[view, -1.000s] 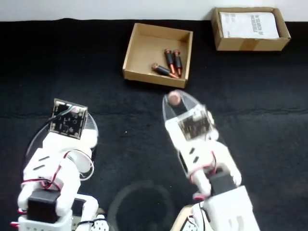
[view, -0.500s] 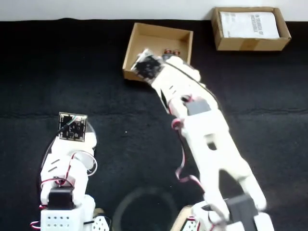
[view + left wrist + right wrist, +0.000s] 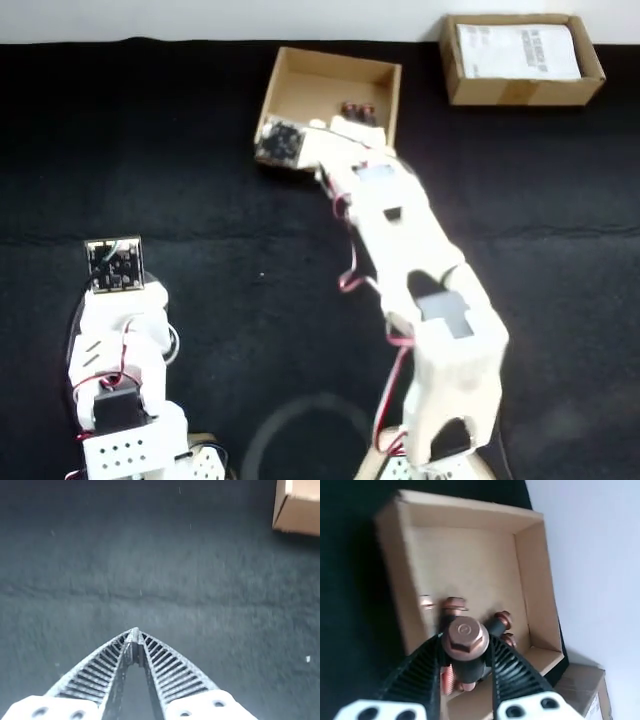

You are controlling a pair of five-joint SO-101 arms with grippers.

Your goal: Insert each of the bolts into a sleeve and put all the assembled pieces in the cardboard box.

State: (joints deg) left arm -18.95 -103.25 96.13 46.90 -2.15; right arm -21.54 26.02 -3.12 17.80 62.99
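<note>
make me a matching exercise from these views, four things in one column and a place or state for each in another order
Things
1. left gripper
2. right gripper
3. cardboard box
4. second box

States
A. holds a printed sheet
B. shut on a sleeved bolt
C. shut, above bare black cloth
D. has copper-headed assemblies lying inside

Pairs: 1-C, 2-B, 3-D, 4-A

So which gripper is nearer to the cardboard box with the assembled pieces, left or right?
Right. The right gripper hangs over the cardboard box, shut on an assembled piece. The left gripper is shut over the black mat, well apart from the box.
</note>
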